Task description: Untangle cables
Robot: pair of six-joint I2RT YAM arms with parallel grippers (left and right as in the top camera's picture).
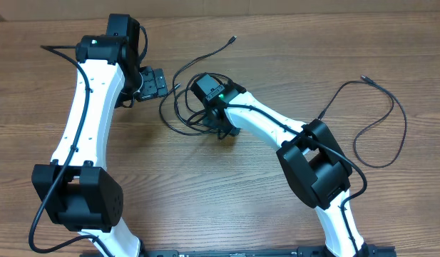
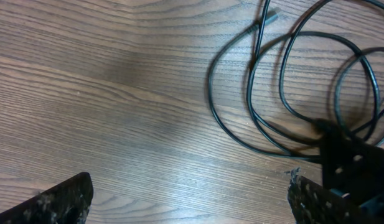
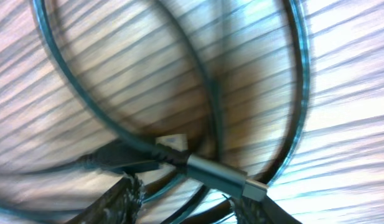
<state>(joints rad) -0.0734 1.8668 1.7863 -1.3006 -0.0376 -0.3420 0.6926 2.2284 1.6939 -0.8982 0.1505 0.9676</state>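
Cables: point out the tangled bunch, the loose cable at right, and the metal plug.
Tangled bunch (image 2: 210,93): left wrist view, left edge of the loop.
Loose cable (image 1: 405,125): overhead view, right side of its curve.
Metal plug (image 3: 224,177): right wrist view, silver shell.

Your table: light wood grain.
Its middle: tangled cables, looped flat on it.
Your right: single cable, well apart.

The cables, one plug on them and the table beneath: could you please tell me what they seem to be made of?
Cables: black, slightly glossy rubber or plastic jacket, judging by the sheen along their curves. Plug: silvery sleeve, likely metal, with a dull shine. Table: wood-grain surface, matte; real wood or laminate, I cannot tell.
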